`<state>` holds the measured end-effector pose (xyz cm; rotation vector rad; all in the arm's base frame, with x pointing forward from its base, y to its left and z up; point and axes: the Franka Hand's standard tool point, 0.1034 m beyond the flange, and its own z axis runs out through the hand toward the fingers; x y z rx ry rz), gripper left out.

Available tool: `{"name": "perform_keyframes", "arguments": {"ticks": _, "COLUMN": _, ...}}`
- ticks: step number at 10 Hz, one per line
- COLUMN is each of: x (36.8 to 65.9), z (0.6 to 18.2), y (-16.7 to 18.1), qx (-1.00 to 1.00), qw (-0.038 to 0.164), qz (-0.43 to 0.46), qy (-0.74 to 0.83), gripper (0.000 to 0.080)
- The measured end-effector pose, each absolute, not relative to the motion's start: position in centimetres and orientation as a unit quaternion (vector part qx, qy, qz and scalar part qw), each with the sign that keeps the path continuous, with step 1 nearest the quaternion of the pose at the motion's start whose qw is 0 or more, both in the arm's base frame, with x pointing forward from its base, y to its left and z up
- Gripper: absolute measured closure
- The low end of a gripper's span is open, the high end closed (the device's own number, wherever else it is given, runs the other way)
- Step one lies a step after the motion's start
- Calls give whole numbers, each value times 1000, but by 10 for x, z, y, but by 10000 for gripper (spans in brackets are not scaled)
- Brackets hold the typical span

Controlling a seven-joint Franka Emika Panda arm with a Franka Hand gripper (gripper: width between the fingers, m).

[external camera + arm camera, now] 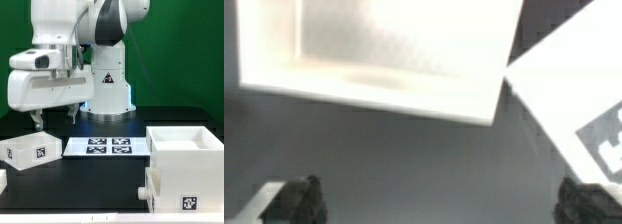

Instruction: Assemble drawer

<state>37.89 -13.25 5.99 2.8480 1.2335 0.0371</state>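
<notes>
1. Nearest the exterior camera, the housing (187,165) stood at that view's right: a large, smooth white plastic cube, open at the top, with thick walls and a black-and-white square tag on its front face. A small round knob (147,186) stuck out from its lower side.
2. Farther back, at that view's left, a smaller box (32,148) rested on the dark matte table (100,190); it was white, rectangular, open-topped and tagged on its side.
3. Between the two, a little farther off, lay the marker board (106,146), thin, flat and white, printed with square tags.
4. Above the small box hung the gripper (58,112), beneath the glossy white arm (95,50).
5. Seen from the wrist, its two dark fingers (295,200) stood wide apart with nothing between them, over the grey surface beside the open box (384,55) and a corner of the board (580,110).
</notes>
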Motion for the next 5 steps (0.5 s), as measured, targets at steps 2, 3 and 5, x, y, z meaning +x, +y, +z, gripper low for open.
{"name": "perform_keyframes", "arguments": {"ticks": 2, "x": 378, "z": 60, "y": -135, "qx": 920, "qw": 16, "qz": 10, "qy": 393, "gripper": 150}}
{"name": "perform_keyframes", "arguments": {"ticks": 3, "x": 378, "z": 59, "y": -135, "qx": 920, "qw": 16, "qz": 9, "qy": 393, "gripper": 150}}
{"name": "perform_keyframes", "arguments": {"ticks": 5, "x": 373, "z": 57, "y": -138, "qx": 923, "qw": 16, "qz": 11, "qy": 383, "gripper": 150}}
